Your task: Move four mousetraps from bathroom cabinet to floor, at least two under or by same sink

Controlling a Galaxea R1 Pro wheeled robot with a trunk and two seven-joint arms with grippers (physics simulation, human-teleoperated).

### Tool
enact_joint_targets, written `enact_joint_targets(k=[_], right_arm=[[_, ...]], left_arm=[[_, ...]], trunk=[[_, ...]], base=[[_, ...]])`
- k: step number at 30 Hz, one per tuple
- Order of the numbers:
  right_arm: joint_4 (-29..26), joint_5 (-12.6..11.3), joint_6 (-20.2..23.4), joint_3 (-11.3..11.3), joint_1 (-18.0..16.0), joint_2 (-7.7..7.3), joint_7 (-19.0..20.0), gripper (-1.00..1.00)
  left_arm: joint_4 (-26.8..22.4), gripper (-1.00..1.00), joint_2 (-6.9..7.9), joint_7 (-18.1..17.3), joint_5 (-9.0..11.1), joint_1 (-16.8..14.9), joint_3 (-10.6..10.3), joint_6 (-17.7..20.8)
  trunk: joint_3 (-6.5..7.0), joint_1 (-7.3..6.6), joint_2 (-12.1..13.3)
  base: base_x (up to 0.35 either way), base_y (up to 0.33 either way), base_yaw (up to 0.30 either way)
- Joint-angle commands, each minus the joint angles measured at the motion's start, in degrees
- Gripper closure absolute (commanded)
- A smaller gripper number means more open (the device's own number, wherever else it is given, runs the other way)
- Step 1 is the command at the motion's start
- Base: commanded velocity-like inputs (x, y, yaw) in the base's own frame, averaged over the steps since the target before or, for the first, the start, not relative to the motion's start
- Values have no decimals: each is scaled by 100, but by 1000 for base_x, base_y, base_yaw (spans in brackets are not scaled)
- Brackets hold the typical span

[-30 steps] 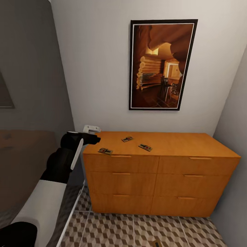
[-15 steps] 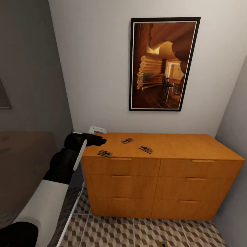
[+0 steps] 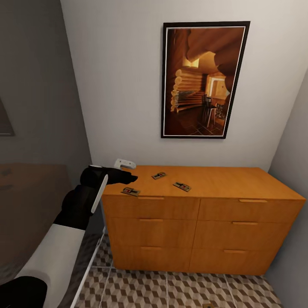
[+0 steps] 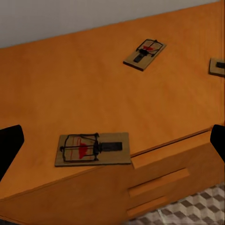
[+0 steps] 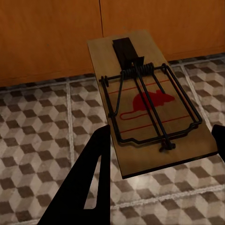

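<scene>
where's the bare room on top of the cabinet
The cabinet top is bare across its right half, from the rightmost mousetrap to the right edge. The left end is crowded: three mousetraps, one at the front edge, one farther back, with the left gripper above the corner.

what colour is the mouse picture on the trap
Red, clearest in the right wrist view on the trap.

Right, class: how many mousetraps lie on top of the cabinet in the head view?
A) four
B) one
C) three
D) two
C: three mousetraps lie on the cabinet top, one at the front edge, one farther back and one to its right.
</scene>
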Motion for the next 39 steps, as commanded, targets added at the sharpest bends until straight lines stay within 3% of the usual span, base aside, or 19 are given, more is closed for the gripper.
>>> enact_joint_targets(k=[1,13,27,34,39], right_arm=[[3,-50,-19,27,-4,1,6,100],[3,-53,-18,27,-4,8,6,100],[3,-53,-10,27,-4,3,6,100],[3,-53,-9,27,-4,2,6,100],[3,-53,-9,22,-4,-12,2,100]], left_arm=[[9,-100,0,-79,-63,-4,0,16],[162,-100,5,-197,-74,-4,-103,12],[390,-100,-6,-202,-74,-4,-255,5],[584,-100,-9,-208,-74,-4,-698,-2],[698,-100,-12,-212,-72,-4,-788,-6]], trunk=[[-6,0,-4],[-6,0,-4],[-6,0,-4],[-6,0,-4],[-6,0,-4]], base=[[0,0,0],[26,0,0],[304,0,0],[216,0,0],[31,0,0]])
